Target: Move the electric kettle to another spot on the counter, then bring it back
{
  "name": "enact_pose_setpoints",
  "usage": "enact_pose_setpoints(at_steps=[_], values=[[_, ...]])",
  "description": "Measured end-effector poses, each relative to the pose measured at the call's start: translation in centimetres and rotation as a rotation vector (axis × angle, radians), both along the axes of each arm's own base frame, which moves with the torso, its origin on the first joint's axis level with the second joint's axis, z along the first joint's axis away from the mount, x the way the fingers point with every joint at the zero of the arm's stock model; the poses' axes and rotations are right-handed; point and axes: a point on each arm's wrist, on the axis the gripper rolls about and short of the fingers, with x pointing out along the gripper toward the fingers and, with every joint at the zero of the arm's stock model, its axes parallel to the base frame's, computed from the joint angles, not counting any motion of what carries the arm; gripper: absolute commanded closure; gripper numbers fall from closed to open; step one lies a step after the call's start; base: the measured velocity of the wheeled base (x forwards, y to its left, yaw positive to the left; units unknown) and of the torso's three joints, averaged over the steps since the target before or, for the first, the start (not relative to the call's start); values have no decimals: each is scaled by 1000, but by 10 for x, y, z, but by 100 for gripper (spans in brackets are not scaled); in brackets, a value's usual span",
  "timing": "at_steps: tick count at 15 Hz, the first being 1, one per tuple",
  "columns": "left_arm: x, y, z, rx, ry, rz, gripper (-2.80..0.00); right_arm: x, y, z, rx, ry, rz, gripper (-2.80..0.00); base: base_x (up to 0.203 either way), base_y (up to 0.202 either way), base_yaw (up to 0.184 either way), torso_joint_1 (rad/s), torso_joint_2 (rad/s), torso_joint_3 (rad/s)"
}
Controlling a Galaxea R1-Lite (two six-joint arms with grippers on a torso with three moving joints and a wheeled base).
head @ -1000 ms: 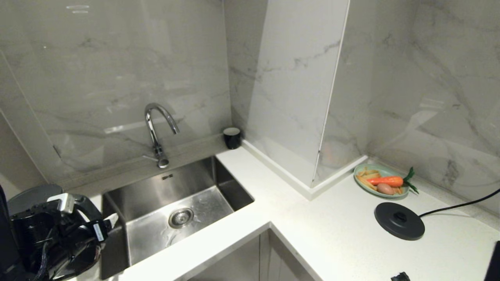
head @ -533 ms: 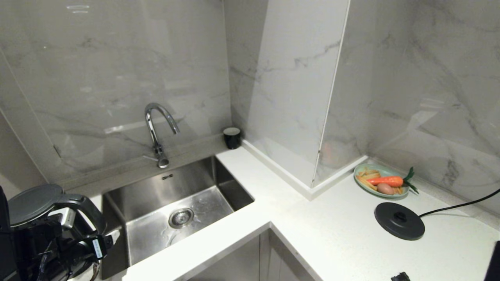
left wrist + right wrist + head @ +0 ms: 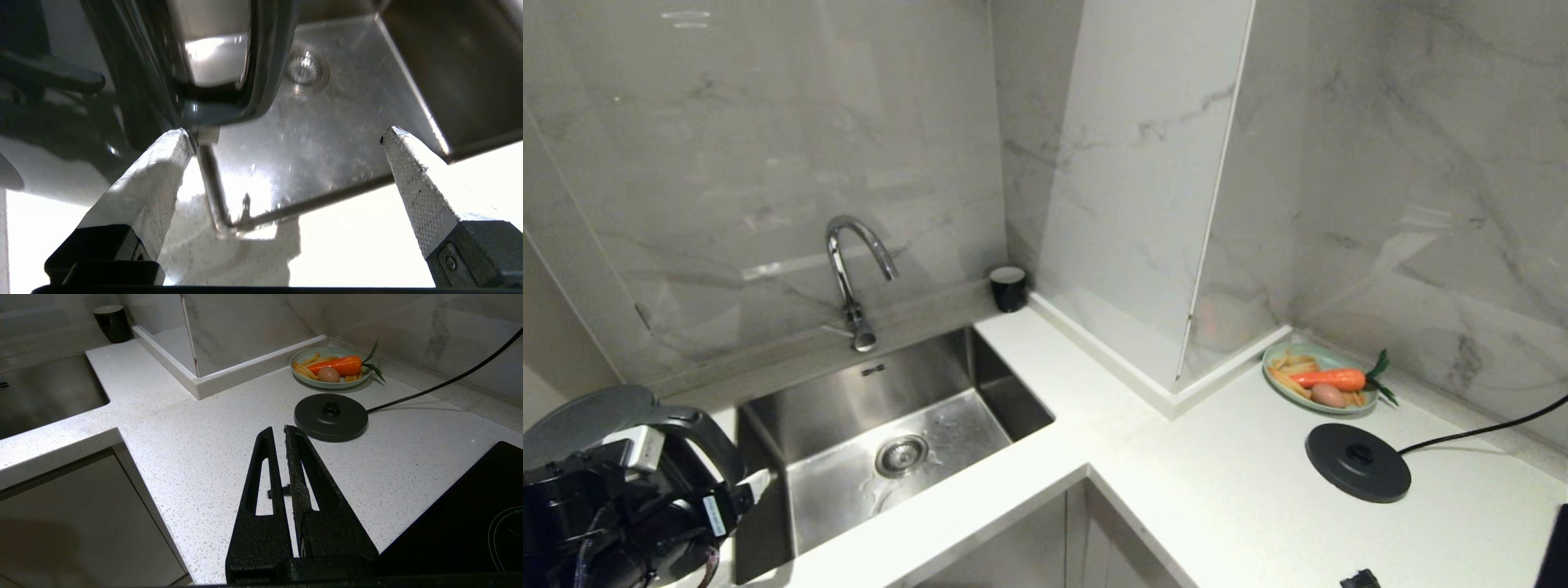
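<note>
The black electric kettle (image 3: pixel 580 416) stands on the white counter (image 3: pixel 1241 457) left of the sink, at the head view's lower left, its loop handle (image 3: pixel 709 441) facing the basin. My left arm (image 3: pixel 596 523) covers its lower body. In the left wrist view the kettle handle (image 3: pixel 261 61) hangs just beyond my left gripper (image 3: pixel 286 136), which is open wide. One white fingertip (image 3: pixel 175 143) sits close beside the handle's foot, and nothing lies between the fingers. My right gripper (image 3: pixel 278 430) is shut and empty, parked over the counter (image 3: pixel 196 428) near the base disc.
The steel sink (image 3: pixel 890 441) and tap (image 3: pixel 849 269) lie right of the kettle. A small black cup (image 3: pixel 1009 287) stands in the corner. The corded black base disc (image 3: pixel 1357 461), a plate of vegetables (image 3: pixel 1319 377) and the black hob (image 3: pixel 470 522) are on the right.
My left gripper has opened off the kettle handle and drawn back to the left. The kettle stays standing by the sink, with more of its lid and handle showing. The right arm is still.
</note>
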Motion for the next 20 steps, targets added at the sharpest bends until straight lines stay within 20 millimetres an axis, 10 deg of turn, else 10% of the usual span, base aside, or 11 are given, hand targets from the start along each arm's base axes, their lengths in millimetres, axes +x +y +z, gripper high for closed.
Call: enact_pose_setpoints(at_steps=[20], values=[[15, -69, 126, 189, -447, -270, -280, 0, 0, 0, 0, 0, 0, 0, 0, 0, 0, 0, 0, 0]])
